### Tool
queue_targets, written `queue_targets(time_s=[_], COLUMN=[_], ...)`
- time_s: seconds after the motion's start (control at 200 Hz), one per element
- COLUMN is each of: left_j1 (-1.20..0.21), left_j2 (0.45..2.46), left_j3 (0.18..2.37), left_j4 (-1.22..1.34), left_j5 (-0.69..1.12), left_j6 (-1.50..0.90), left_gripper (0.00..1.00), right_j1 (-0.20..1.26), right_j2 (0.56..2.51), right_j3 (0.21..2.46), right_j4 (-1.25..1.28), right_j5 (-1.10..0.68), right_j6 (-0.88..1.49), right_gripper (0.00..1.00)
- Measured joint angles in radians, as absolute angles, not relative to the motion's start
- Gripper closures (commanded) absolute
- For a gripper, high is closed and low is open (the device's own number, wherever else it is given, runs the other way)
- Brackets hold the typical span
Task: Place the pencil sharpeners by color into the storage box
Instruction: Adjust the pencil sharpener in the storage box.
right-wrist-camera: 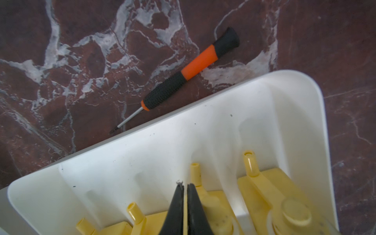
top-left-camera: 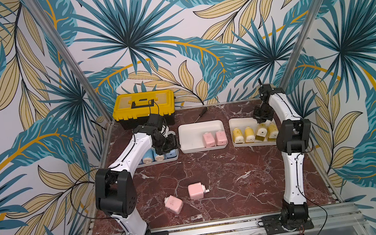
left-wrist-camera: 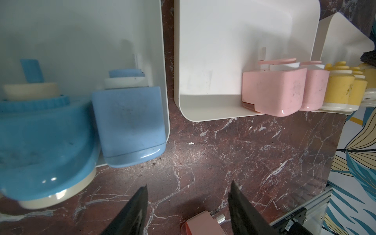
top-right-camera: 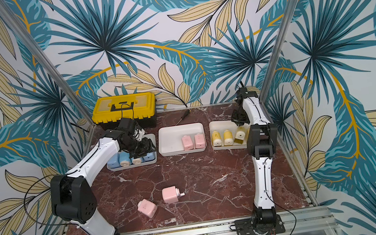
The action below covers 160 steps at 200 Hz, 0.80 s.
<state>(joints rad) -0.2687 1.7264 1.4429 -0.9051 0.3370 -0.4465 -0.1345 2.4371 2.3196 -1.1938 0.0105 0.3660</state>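
Three white trays stand in a row at the back. The left tray point(top-left-camera: 160, 162) holds several blue pencil sharpeners point(top-left-camera: 149, 157). Two pink ones point(top-left-camera: 214, 138) sit in the middle tray point(top-left-camera: 192, 135), and several yellow ones point(top-left-camera: 249, 134) fill the right tray point(top-left-camera: 232, 123). Two more pink sharpeners point(top-left-camera: 173, 203) point(top-left-camera: 196, 190) lie loose near the table's front. My left gripper point(left-wrist-camera: 189, 184) hangs open and empty by the blue tray's front right corner, beside a blue sharpener point(left-wrist-camera: 130, 124). My right gripper point(right-wrist-camera: 185, 186) is shut and empty above the yellow sharpeners point(right-wrist-camera: 284, 203).
A yellow toolbox point(top-left-camera: 143, 107) stands at the back left behind the left arm. An orange and black screwdriver point(right-wrist-camera: 189, 71) lies on the marble behind the trays. Metal frame posts rise at both back corners.
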Motion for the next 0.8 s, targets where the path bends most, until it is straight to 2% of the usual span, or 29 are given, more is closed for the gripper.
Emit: queue_targets(time_s=[0.421, 0.801], left_j1=[-0.274, -0.281], left_j2=[1.728, 1.728], left_j3=[1.443, 1.443], left_j4=[-0.905, -0.905], left_j5=[0.337, 0.337], left_j6=[-0.446, -0.447], left_gripper=[0.35, 0.35], right_j1=[-0.139, -0.138], right_j2=[2.393, 2.206], right_j3=[2.188, 2.129], right_j4=[-1.17, -1.085], right_j5=[0.01, -0.011], right_j6=[0.358, 0.393], right_gripper=[0.89, 0.61])
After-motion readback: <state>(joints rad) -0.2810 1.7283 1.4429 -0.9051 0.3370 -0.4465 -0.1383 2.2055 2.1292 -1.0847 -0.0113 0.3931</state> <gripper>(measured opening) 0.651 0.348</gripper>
